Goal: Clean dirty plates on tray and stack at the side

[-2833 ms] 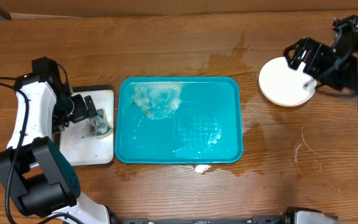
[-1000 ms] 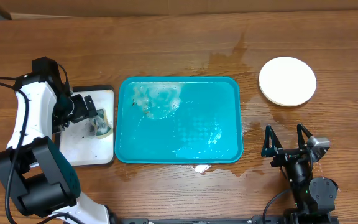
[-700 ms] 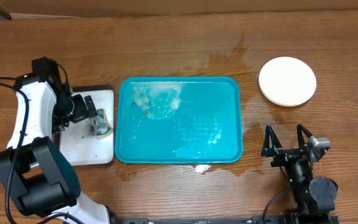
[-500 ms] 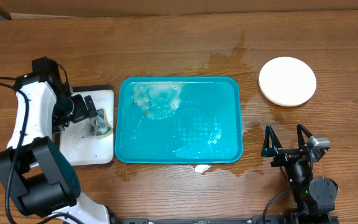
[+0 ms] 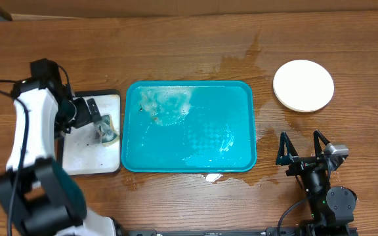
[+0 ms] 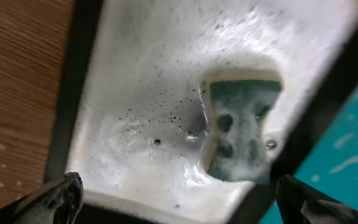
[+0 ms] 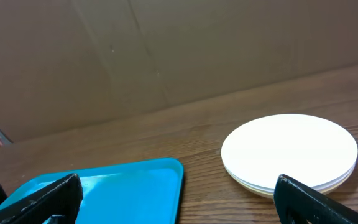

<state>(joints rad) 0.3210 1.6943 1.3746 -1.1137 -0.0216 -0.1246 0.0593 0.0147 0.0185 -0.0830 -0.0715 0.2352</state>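
- The right gripper (image 5: 300,136) is held high near the front edge of the wooden table (image 5: 176,39), at 4 o'clock from the teal tray (image 5: 209,105), its jaws spread wide and gripping nothing
- A small white scrap (image 5: 212,177) is lying against the teal tray's front rim, at 6 o'clock
- The teal tray is lying flat mid-table, wet, with foam (image 5: 166,105) gathering in its 11 o'clock corner
- The left gripper (image 5: 97,121) is hanging over the small white tray (image 5: 90,160) at 9 o'clock from the teal tray, fingers wide apart and clasping nothing; a green sponge (image 6: 241,124) is lying in suds beyond the fingertips
- The plates (image 5: 303,86) are sitting stacked on the table at 2 o'clock from the teal tray, well apart from both grippers
- A wet patch (image 5: 241,62) is darkening the wood at 1 o'clock
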